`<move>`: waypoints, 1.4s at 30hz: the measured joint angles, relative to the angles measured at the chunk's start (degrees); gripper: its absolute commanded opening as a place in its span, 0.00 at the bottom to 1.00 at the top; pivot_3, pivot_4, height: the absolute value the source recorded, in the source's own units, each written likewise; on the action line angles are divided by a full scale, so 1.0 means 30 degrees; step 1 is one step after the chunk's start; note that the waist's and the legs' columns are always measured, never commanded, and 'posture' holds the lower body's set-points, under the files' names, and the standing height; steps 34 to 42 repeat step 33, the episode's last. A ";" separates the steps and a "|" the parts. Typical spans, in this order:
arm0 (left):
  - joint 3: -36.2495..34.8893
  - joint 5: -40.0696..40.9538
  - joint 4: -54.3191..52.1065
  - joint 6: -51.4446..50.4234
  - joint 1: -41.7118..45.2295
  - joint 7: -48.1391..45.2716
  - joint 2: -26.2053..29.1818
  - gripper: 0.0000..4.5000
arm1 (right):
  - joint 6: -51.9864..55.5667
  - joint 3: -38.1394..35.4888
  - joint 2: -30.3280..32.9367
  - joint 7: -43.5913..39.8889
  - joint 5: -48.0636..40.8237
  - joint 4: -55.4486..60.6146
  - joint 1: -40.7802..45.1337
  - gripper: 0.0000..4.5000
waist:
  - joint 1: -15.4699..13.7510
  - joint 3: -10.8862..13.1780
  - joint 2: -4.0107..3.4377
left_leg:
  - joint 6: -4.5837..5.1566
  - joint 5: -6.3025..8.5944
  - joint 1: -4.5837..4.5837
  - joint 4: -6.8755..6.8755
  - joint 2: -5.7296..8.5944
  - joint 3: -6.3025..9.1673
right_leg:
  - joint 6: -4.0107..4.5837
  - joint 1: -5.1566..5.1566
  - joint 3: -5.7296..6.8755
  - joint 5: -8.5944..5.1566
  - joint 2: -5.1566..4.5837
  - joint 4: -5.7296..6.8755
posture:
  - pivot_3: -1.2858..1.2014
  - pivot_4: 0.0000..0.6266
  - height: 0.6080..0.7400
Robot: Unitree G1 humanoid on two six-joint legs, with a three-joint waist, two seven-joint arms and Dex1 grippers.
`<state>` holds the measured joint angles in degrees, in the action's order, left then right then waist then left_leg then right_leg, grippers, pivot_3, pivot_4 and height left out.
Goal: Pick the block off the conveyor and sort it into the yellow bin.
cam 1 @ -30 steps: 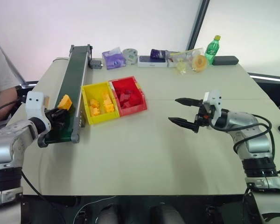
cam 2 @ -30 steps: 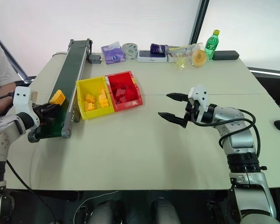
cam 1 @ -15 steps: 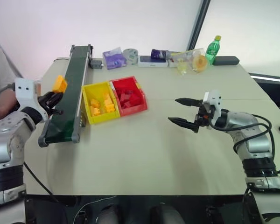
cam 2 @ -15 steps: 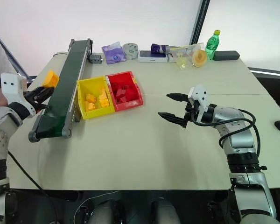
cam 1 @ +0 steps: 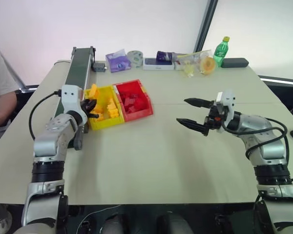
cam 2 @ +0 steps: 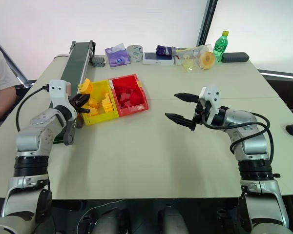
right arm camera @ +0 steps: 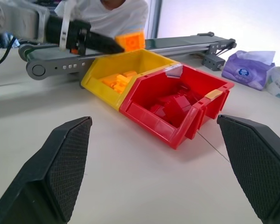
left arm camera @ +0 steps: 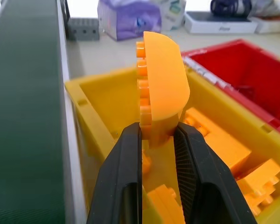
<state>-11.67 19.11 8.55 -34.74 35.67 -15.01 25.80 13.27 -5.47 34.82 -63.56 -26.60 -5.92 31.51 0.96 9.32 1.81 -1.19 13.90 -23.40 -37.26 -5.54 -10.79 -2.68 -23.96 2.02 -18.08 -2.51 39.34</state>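
Block (left arm camera: pixel 161 79) clamped between left fingers (left arm camera: pixel 123 177), over near end of yellow bin (cam 1: pixel 103 123). Conveyor (cam 1: pixel 77 78) just left of those fingers, red bin (cam 1: pixel 135 102) touching yellow bin on their right. Right fingers (cam 1: pixel 191 126) spread above bare surface (cam 1: pixel 151 156), well apart from the bins.

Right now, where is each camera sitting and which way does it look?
Head eyes: look down over the table, both arms showing.
Left wrist: looks along shut fingers holding the block over the yellow bin.
Right wrist: looks past open fingers toward the red bin.
Both wrist views share the bins and the conveyor.
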 measured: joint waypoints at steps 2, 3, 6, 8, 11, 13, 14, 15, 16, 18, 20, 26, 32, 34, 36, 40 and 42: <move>0.0144 -0.0234 0.0409 0.0103 0.0484 0.0026 -0.0109 0.10 | 0.0024 -0.0001 -0.0001 0.0072 -0.0021 0.0081 -0.0046 1.00 | -0.0040 0.0000 0.0000 | 0.0000 0.0000 -0.0002 -0.0004 0.0006 -0.0002 | 0.0000 0.0002 0.0001 0.0000 0.0001 -0.0001 | 0.52 0.24 1.00; 0.0306 -0.0398 0.0605 0.0103 0.0706 0.0072 -0.0117 0.10 | 0.0025 0.0000 -0.0002 0.0090 -0.0030 0.0108 -0.0049 1.00 | -0.0051 0.0000 0.0000 | 0.0000 0.0000 -0.0001 -0.0005 0.0014 -0.0003 | -0.0002 0.0004 0.0001 0.0001 0.0005 0.0000 | 0.52 0.24 1.00; 0.0335 -0.0356 0.1024 0.0133 0.0929 -0.0075 -0.0558 0.33 | 0.0027 0.0000 -0.0002 0.0104 -0.0059 0.0238 -0.0072 1.00 | -0.0095 0.0000 0.0000 | 0.0000 0.0000 -0.0002 -0.0007 0.0016 -0.0001 | -0.0003 0.0010 0.0003 0.0001 0.0001 0.0000 | 0.52 0.24 1.00; 0.0203 -0.0053 0.1237 0.0175 0.0940 -0.0407 -0.0900 0.52 | 0.0027 0.0000 -0.0001 0.0106 -0.0060 0.0241 -0.0094 1.00 | -0.0088 0.0000 0.0000 | 0.0000 0.0000 -0.0001 -0.0009 0.0014 -0.0001 | -0.0003 0.0009 0.0004 0.0001 0.0002 0.0000 | 0.52 0.24 1.00; 0.0192 0.0042 0.1236 0.0446 0.0960 -0.0575 -0.0933 0.87 | 0.0022 0.0000 0.0012 0.0100 -0.0059 0.0241 -0.0158 1.00 | -0.0039 0.0000 0.0000 | 0.0000 0.0000 0.0001 -0.0007 0.0010 0.0000 | -0.0003 0.0009 0.0003 0.0000 0.0000 0.0000 | 0.52 0.24 1.00; 0.0019 0.0128 0.1207 0.0488 0.0957 -0.0657 -0.0934 1.00 | 0.0020 0.0000 0.0021 0.0078 -0.0057 0.0241 -0.0267 1.00 | 0.0002 0.0000 0.0000 | -0.0001 -0.0001 0.0000 -0.0005 0.0006 -0.0001 | -0.0002 0.0005 0.0002 0.0000 0.0002 0.0000 | 0.52 0.24 1.00; -0.0093 0.0122 0.1157 0.0525 0.0953 -0.0659 -0.0917 1.00 | 0.0018 0.0000 0.0022 0.0075 -0.0056 0.0241 -0.0272 1.00 | 0.0006 0.0000 0.0000 | -0.0001 -0.0001 0.0000 -0.0004 0.0005 -0.0001 | -0.0002 0.0004 0.0002 0.0000 0.0001 0.0000 | 0.52 0.24 1.00; -0.0199 0.0118 0.0857 0.0561 0.0908 -0.0640 -0.0834 1.00 | 0.0006 0.0000 0.0023 0.0066 -0.0056 0.0241 -0.0271 1.00 | 0.0004 0.0000 0.0001 | -0.0001 -0.0001 -0.0001 -0.0006 0.0003 0.0000 | -0.0002 0.0004 0.0002 0.0000 0.0001 0.0000 | 0.52 0.24 1.00; -0.0304 0.0186 0.0507 0.0539 0.0865 -0.0658 -0.0698 1.00 | 0.0001 0.0002 0.0020 0.0061 -0.0056 0.0241 -0.0267 1.00 | -0.0001 0.0001 0.0001 | -0.0001 -0.0001 -0.0001 -0.0006 0.0004 -0.0001 | -0.0002 0.0005 0.0002 0.0000 0.0000 0.0000 | 0.52 0.24 1.00; -0.0752 0.0657 -0.0874 0.0296 0.0526 -0.0910 -0.0139 1.00 | -0.0019 0.0011 0.0025 0.0024 -0.0052 0.0232 -0.0248 1.00 | 0.0026 0.0001 0.0001 | -0.0001 -0.0001 -0.0001 -0.0002 -0.0002 -0.0003 | -0.0002 0.0004 -0.0001 0.0000 -0.0006 -0.0001 | 0.52 0.24 1.00; -0.1223 0.1046 -0.2513 -0.0110 -0.0219 -0.1460 0.1091 1.00 | -0.0051 0.0001 0.0048 -0.0084 -0.0039 0.0185 -0.0247 1.00 | 0.0076 0.0001 0.0000 | -0.0002 -0.0001 0.0003 0.0006 -0.0009 -0.0002 | -0.0002 0.0000 -0.0004 0.0000 -0.0002 0.0000 | 0.52 0.24 1.00; -0.3391 0.2838 -0.5437 -0.1216 -0.3742 -0.4062 0.3964 1.00 | -0.0332 0.0030 0.0125 -0.0456 0.0086 -0.0458 -0.0049 1.00 | 0.0019 0.0001 -0.0001 | -0.0005 -0.0003 0.0004 0.0006 -0.0034 0.0000 | -0.0001 0.0005 -0.0003 0.0000 -0.0019 0.0001 | 0.52 0.24 1.00; -0.5468 0.3930 -0.6020 -0.1144 -0.7786 -0.7396 0.6215 1.00 | -0.0557 0.0132 0.0146 -0.0969 0.0251 -0.1282 0.0546 1.00 | -0.0044 0.0001 -0.0002 | -0.0004 -0.0002 0.0004 0.0012 -0.0032 0.0003 | 0.0004 0.0001 0.0003 -0.0003 -0.0032 0.0000 | 0.52 0.24 1.00; -0.5722 0.4020 -0.5996 -0.1026 -0.8167 -0.7643 0.6336 1.00 | -0.0561 0.0173 0.0141 -0.1060 0.0278 -0.1432 0.0702 1.00 | -0.0041 0.0001 -0.0002 | -0.0003 -0.0001 0.0003 0.0010 -0.0031 0.0003 | 0.0004 0.0002 0.0003 -0.0003 -0.0037 0.0000 | 0.52 0.24 1.00; -0.5722 0.4020 -0.5996 -0.1026 -0.8167 -0.7643 0.6336 1.00 | -0.0561 0.0173 0.0141 -0.1060 0.0278 -0.1432 0.0702 1.00 | -0.0041 0.0001 -0.0002 | -0.0003 -0.0001 0.0003 0.0010 -0.0031 0.0003 | 0.0004 0.0002 0.0003 -0.0003 -0.0037 0.0000 | 0.52 0.24 1.00; -0.5722 0.4020 -0.5996 -0.1026 -0.8167 -0.7643 0.6336 1.00 | -0.0561 0.0173 0.0141 -0.1060 0.0278 -0.1432 0.0702 1.00 | -0.0041 0.0001 -0.0002 | -0.0003 -0.0001 0.0003 0.0010 -0.0031 0.0003 | 0.0004 0.0002 0.0003 -0.0003 -0.0037 0.0000 | 0.52 0.24 1.00; -0.5722 0.4020 -0.5996 -0.1026 -0.8167 -0.7643 0.6336 1.00 | -0.0561 0.0173 0.0141 -0.1060 0.0278 -0.1432 0.0702 1.00 | -0.0041 0.0001 -0.0002 | -0.0003 -0.0001 0.0003 0.0010 -0.0031 0.0003 | 0.0004 0.0002 0.0003 -0.0003 -0.0037 0.0000 | 0.52 0.24 1.00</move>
